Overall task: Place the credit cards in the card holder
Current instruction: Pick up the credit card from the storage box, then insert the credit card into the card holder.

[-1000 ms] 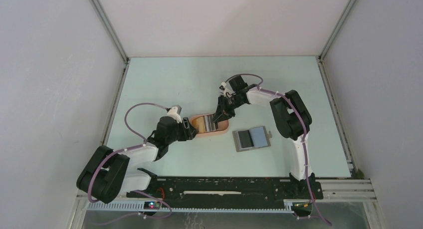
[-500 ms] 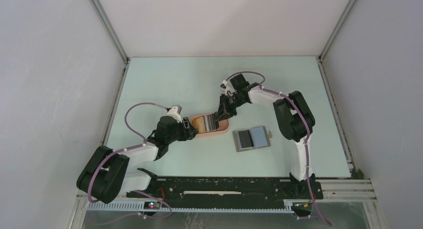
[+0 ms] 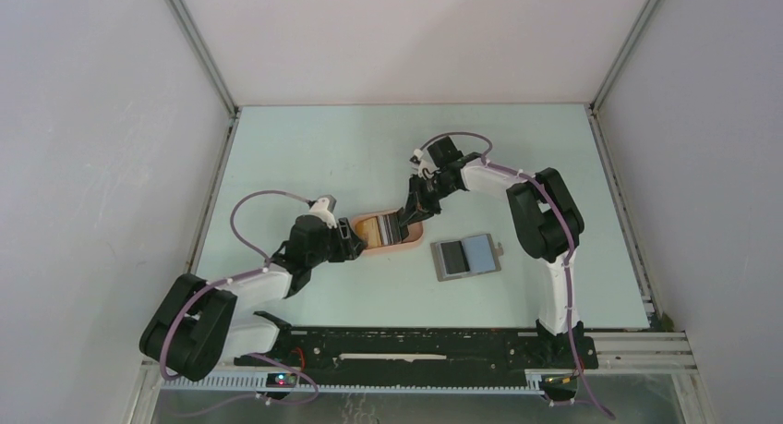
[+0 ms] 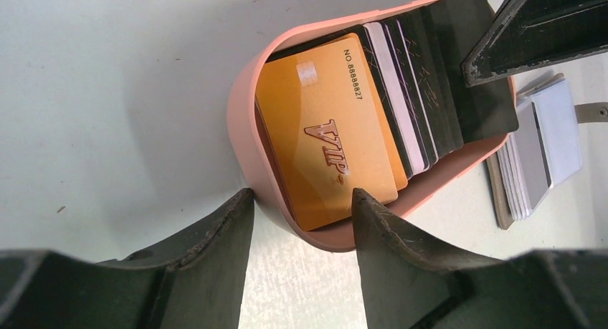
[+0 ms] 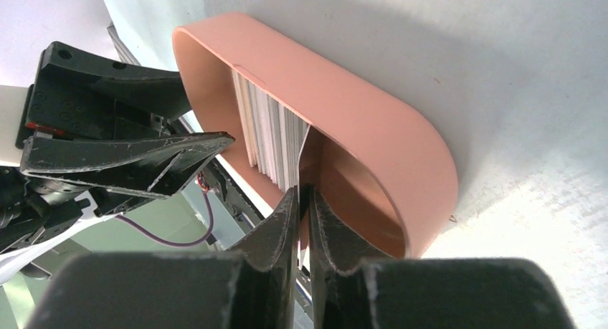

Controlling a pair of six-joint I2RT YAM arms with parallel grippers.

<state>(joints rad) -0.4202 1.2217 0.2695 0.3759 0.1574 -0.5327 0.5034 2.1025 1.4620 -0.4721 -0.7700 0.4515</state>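
**Drawing one card off the stack, tray braced from the opposite end.**

Pinches, with the right pincer [image 5: 302, 193] pressed almost together, the edge of one thin rectangular plastic credit card [image 5: 305, 157] at the stack's outer end, probably to peel it away singly and not drag its neighbours. Straddles, with the left pincer [image 4: 301, 196] spread, the rounded end of the peach-orange oval plastic tray [image 4: 240, 121], one fingertip at the outer wall and the other over the rim. Looks meant to stop the tray sliding under the pull, though firm pressure cannot be told. Shows the yellow-orange VIP card [image 4: 330, 135] and the dark striped cards [image 4: 416, 78] leaning on edge just ahead of the left pincer. Has the small flat grey folding card holder [image 3: 466, 256] lying open on the pale green bench [image 3: 323, 147], off to the right pincer's right, apart from the tray, ready to receive.
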